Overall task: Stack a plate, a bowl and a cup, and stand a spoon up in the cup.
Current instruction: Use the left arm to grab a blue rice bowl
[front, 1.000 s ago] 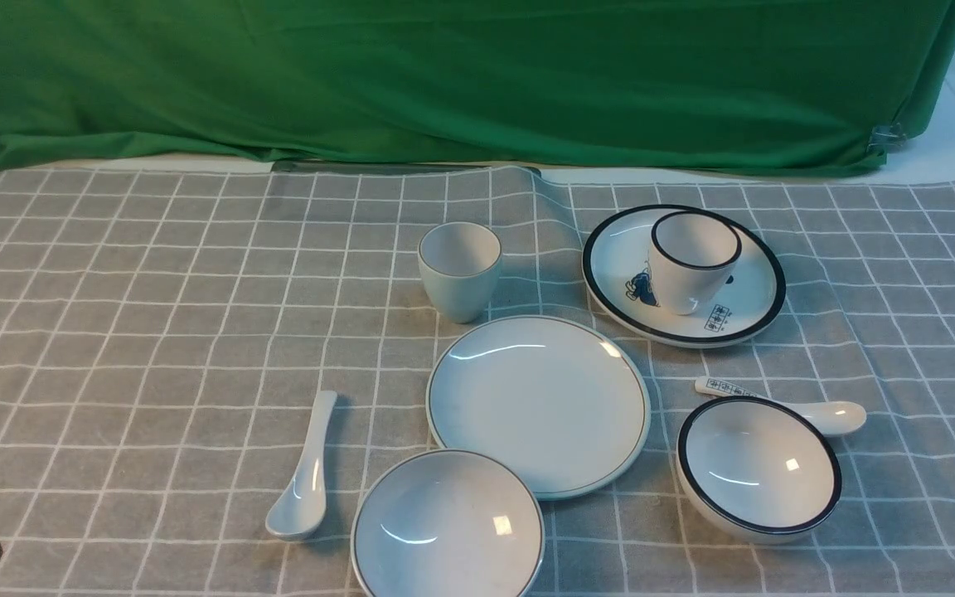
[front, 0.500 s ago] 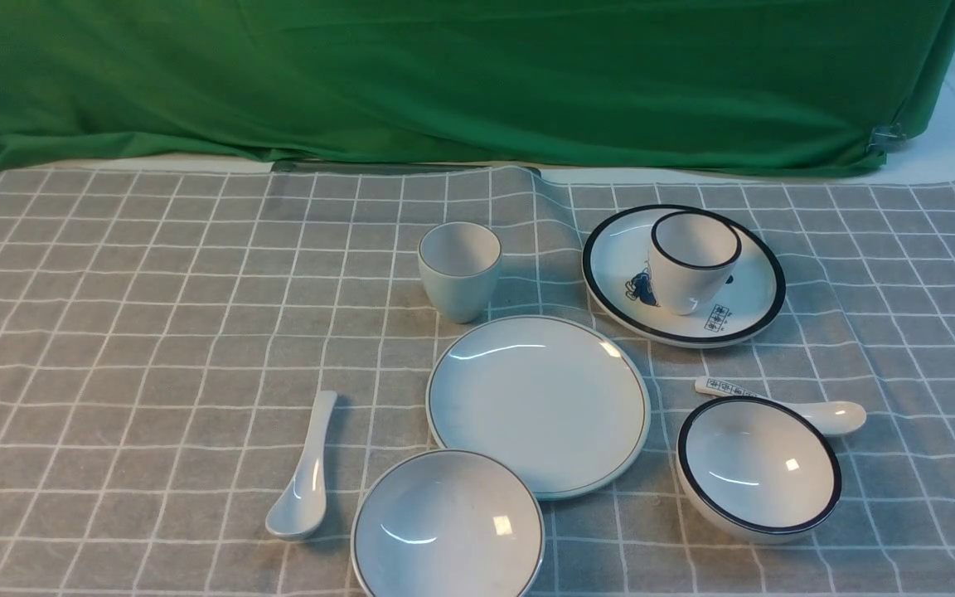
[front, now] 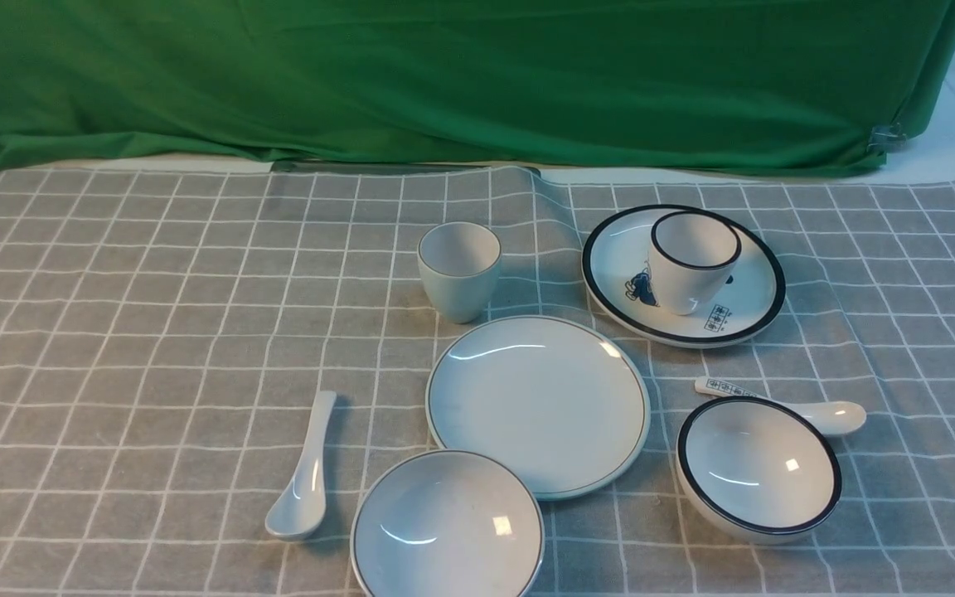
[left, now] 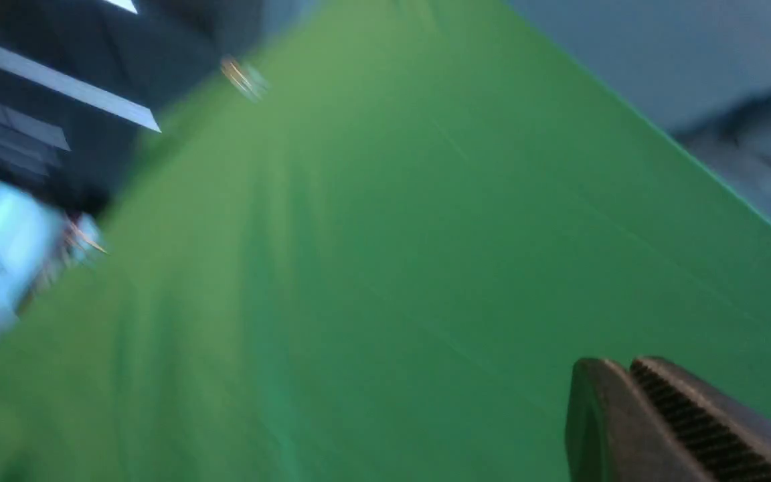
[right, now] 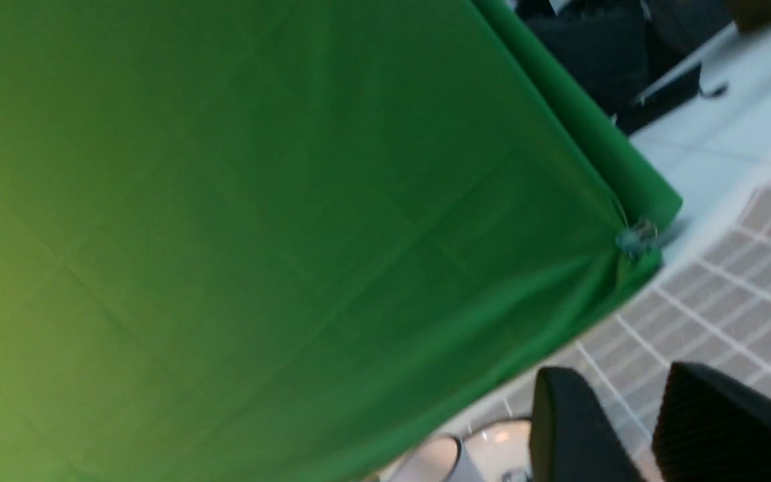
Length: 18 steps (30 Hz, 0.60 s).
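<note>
Here I am, both claws away from the dishes, and the plate [front: 538,406] lies flat on the checked cloth over the counter [front: 154,332], its pale face bare. That plate is my landmark. My left claw [left: 628,365] has its fingers together, nothing between them, with green cloth [left: 392,234] filling most of that wrist view. My right claw [right: 616,375] stands apart, nothing in its grip, and past it I catch the same green cloth and a bit of the dark-rimmed crockery.

Now to the dishes! The bowl [front: 448,526] sits open side up on my side of the plate, a little to the left, right up against the plate's near edge in the front view; whether they touch, I can't tell. The cup [front: 460,274] stands upright just beyond the plate, toward its left. And there's the spoon [front: 303,468], lying on the cloth left of the plate, its handle pointing away from me.

Over to the right of the plate, the dark-rimmed bowl [front: 759,468] sits upright, with the marked spoon [front: 830,417] partly hidden behind it. Farther off, beyond the plate and to its right, the dark-rimmed cup [front: 691,265] stands on the patterned plate [front: 610,257]. Nothing of the plain set is stacked: plate, bowl, cup and spoon all lie separately.
</note>
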Tool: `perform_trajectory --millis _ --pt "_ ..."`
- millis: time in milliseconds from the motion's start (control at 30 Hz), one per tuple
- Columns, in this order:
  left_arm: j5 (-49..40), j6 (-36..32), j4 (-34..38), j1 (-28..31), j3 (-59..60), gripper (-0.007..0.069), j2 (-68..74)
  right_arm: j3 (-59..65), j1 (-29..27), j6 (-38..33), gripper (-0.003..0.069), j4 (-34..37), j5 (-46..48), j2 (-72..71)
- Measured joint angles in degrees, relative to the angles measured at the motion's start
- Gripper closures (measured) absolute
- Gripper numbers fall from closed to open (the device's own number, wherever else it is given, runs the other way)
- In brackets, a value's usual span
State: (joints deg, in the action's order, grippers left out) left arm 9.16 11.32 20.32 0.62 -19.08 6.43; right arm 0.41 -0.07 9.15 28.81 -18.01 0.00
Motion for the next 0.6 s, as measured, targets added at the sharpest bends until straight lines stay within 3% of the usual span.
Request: perform_trajectory --millis 67,167,233,300,367,400,433,533,600 --pt "-11.65 -0.37 -1.41 0.0 -6.09 0.0607 5.68 0.0 0.0 0.06 0.0417 0.0 -1.9 0.0" --pt "-38.73 -4.92 -2.36 0.0 -19.87 0.0607 21.66 0.0 0.07 0.54 0.0421 0.07 -4.55 0.0" --pt "-51.08 -8.55 -1.71 0.0 -24.15 0.0607 30.74 -0.61 0.39 1.01 0.0448 -0.28 -0.84 0.0" --pt "-60.13 -13.45 0.32 0.0 -27.4 0.0607 39.78 -3.95 1.39 0.44 0.054 -2.16 11.31 0.53" --pt "-63.47 -17.52 2.26 -0.39 -28.33 0.0607 46.73 -8.27 2.26 -1.54 0.0593 -3.32 19.81 2.09" --pt "-63.97 -19.57 2.73 -1.01 -28.51 0.0611 50.03 -11.89 3.11 -3.64 0.0618 -3.95 28.31 4.69" --pt "-63.98 -20.21 2.79 -1.18 -28.56 0.0613 50.64 -12.53 3.39 -3.99 0.0618 -4.09 28.31 5.15" --pt "-62.24 -22.01 2.78 -6.84 -28.57 0.0622 59.19 -23.47 6.06 -10.68 0.0636 -4.58 47.94 15.92" --pt "-60.73 -21.7 1.87 -10.07 -28.71 0.0623 61.44 -26.15 6.67 -13.1 0.0636 -4.68 52.36 19.37"
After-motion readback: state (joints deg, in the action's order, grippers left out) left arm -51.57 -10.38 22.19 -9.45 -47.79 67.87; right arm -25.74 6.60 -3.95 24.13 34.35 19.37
